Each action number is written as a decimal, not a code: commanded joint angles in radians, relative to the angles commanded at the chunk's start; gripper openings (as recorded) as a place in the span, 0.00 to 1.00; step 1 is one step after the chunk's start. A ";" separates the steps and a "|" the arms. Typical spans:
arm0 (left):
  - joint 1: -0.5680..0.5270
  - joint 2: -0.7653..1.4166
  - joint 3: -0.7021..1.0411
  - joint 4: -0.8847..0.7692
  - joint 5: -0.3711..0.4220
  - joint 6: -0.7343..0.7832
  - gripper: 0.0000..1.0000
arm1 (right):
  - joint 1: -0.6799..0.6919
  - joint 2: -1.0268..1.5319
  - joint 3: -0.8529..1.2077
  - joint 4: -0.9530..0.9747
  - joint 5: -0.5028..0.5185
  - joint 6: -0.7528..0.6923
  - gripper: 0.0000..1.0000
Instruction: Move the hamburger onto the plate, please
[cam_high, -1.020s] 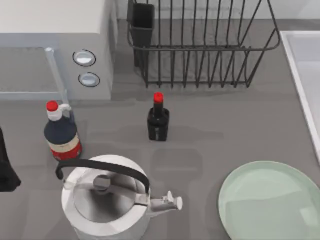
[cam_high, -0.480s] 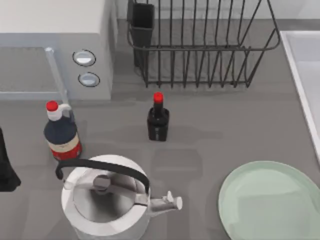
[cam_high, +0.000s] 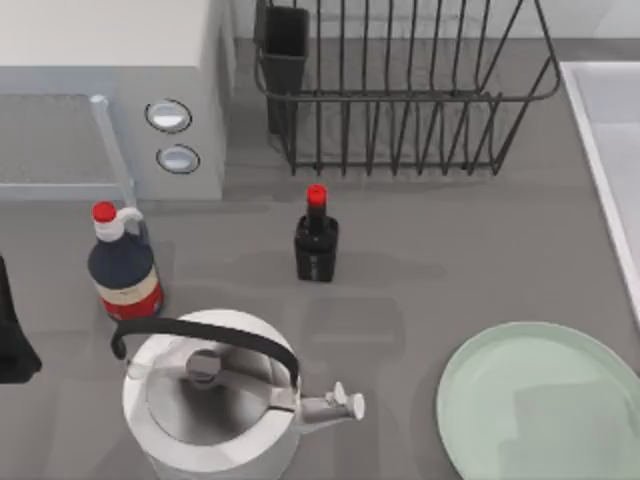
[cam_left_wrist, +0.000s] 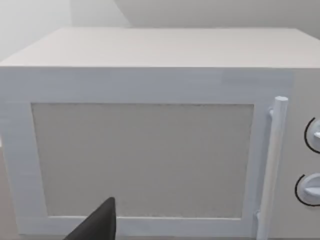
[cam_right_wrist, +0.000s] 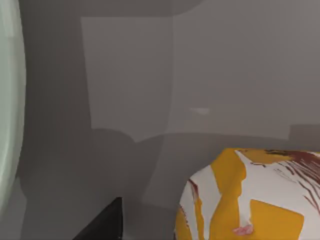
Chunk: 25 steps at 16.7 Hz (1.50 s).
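The hamburger (cam_right_wrist: 250, 197) is seen close under the right wrist camera, above grey table (cam_right_wrist: 225, 75), with the plate (cam_right_wrist: 7, 100) off to one side. A dark right finger (cam_right_wrist: 102, 222) is seen beside it; whether the burger is gripped cannot be told. The left arm (cam_high: 12, 330) is parked left of the kettle (cam_high: 215, 400), its grip likewise unclear.

Even, soft light falls from above. Faint blocky shadows lie on the table (cam_high: 420, 270) and across the plate (cam_high: 480, 400). Little glare anywhere.

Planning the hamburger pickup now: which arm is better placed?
Probably the right: its wrist view has the hamburger close up, with the plate rim nearby. The left arm sits by the microwave.
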 joint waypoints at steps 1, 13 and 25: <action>0.000 0.000 0.000 0.000 0.000 0.000 1.00 | 0.000 0.000 0.000 0.000 0.000 0.000 1.00; 0.000 0.000 0.000 0.000 0.000 0.000 1.00 | 0.000 0.000 0.000 0.000 0.000 0.000 0.25; 0.000 0.000 0.000 0.000 0.000 0.000 1.00 | -0.004 -0.076 0.047 -0.096 -0.014 -0.004 0.00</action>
